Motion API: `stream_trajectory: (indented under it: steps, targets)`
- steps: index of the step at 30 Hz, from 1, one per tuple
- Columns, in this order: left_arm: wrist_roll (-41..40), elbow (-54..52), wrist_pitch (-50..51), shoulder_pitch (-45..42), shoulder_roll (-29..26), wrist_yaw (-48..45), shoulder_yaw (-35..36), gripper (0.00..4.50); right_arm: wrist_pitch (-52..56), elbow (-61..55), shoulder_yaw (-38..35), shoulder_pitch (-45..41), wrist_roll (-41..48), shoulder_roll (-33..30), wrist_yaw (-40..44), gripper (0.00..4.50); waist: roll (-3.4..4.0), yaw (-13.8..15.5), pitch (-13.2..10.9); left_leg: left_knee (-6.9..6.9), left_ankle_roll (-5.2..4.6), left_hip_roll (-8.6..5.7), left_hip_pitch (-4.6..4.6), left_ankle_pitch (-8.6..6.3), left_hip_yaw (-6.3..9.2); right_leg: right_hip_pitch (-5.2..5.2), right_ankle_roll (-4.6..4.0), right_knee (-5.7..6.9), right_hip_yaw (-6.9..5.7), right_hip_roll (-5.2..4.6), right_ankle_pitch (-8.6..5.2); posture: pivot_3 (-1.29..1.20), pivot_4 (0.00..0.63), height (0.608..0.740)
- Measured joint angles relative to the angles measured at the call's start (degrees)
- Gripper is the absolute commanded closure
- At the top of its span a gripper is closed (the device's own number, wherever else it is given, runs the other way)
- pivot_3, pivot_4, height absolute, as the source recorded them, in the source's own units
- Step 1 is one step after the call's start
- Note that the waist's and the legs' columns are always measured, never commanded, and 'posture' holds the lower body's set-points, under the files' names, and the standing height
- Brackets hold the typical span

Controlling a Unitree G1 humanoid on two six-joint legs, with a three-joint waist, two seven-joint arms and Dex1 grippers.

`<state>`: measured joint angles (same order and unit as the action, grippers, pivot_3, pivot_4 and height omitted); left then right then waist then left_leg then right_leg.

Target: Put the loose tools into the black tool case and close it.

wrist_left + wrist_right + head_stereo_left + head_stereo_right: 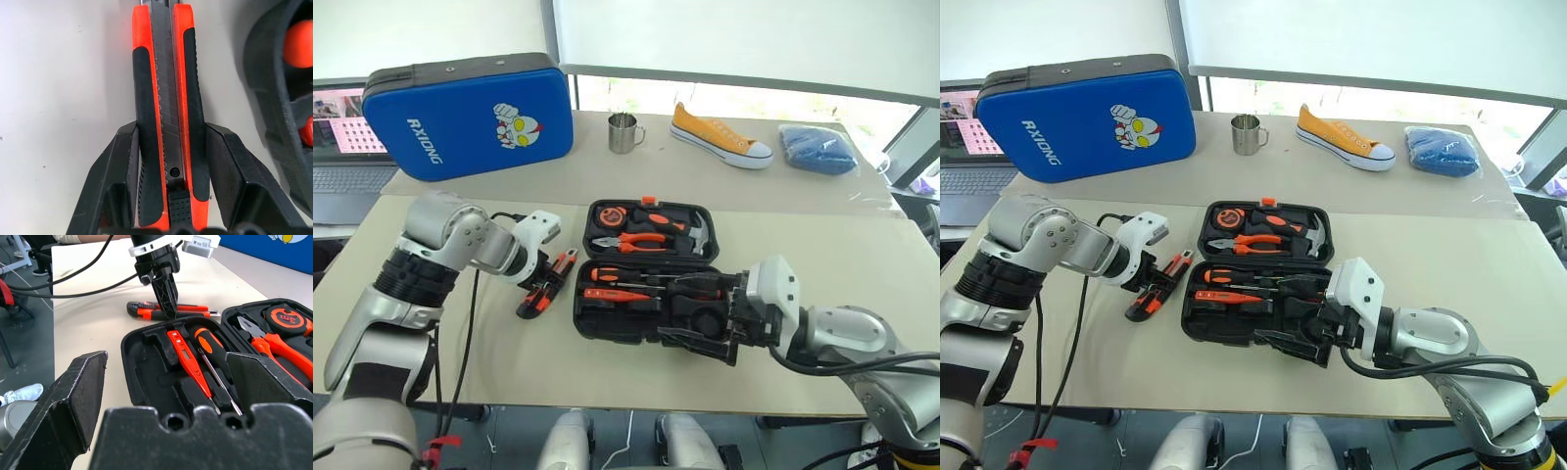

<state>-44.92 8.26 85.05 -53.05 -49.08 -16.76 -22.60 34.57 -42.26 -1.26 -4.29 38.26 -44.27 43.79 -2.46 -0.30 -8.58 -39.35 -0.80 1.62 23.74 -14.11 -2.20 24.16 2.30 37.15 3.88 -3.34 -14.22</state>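
The orange-black utility knife (166, 98) lies flat on the table just left of the black tool case (582, 313). My left gripper (540, 281) points down over the knife, and its fingers (122, 161) press against both of the knife's long sides. The case lies open, with an orange-and-black screwdriver (210, 350) and a slim orange tool (188, 357) in the recesses of its near half. My right gripper (700, 313) stands open over the case's near right corner, nothing between its fingers.
The case's far half holds orange-handled pliers (641, 240), a hammer (700, 233) and a tape measure (288, 318). At the back stand a blue cartoon case (470, 117), a metal mug (625, 132), a yellow shoe (720, 137) and blue cloth (818, 149). A laptop (342, 147) sits far left.
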Motion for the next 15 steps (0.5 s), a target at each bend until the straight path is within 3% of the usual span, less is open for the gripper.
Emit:
stream_trajectory:
  steps: [4, 6, 8, 11, 15]
  targets:
    - [11.5, 1.7, -18.1, 0.4, -6.4, -12.4, -4.7, 2.95, 0.6, -0.1, -1.9, 1.1, 1.3, -1.6, 1.0, 0.00, 0.01, 0.0, 0.0, 0.05, 0.02, 0.01, 0.04, 0.01, -0.17, 0.01, -0.04, -0.06, -0.03, -0.01, -0.01, 0.00, 0.150, 0.739]
    - [17.1, 1.9, -31.6, 0.9, -9.0, -23.9, -6.1, 2.95, 0.9, -0.9, -2.9, 1.9, 2.4, -2.5, 1.3, 0.00, 0.00, 0.3, 0.0, 0.04, 0.02, 0.00, 0.10, 0.01, -0.47, 0.01, -0.04, -0.12, -0.06, -0.05, -0.01, 0.00, 0.150, 0.739]
    - [18.9, 2.3, -37.5, 0.9, -9.7, -30.9, -6.0, 2.95, 1.1, -1.5, -3.8, 2.8, 3.1, -3.0, 1.5, 0.00, 0.00, 0.9, 0.0, 0.03, 0.01, 0.01, 0.10, 0.01, -0.58, -0.01, -0.02, -0.17, -0.07, -0.07, -0.01, 0.00, 0.150, 0.739]
    - [19.8, 1.0, -44.8, -1.3, -8.3, -45.9, -6.0, 2.95, 1.8, -2.6, -6.0, 5.6, 4.0, -5.7, 2.4, 0.00, -0.05, 1.6, -0.1, -0.25, -0.04, 0.05, 0.38, -0.02, -0.54, 0.03, 0.01, -0.18, -0.21, -0.05, -0.02, 0.00, 0.150, 0.739]
    - [21.5, -1.6, -48.9, -7.3, -0.1, -53.6, -6.2, 2.95, 2.4, -3.6, -7.8, 6.0, 5.9, -6.3, 2.3, 0.00, -0.05, 2.0, -0.1, -0.57, -0.16, 0.01, 0.50, -0.09, -0.48, -0.04, 0.17, -0.17, -0.19, -0.06, 0.05, 0.00, 0.150, 0.739]
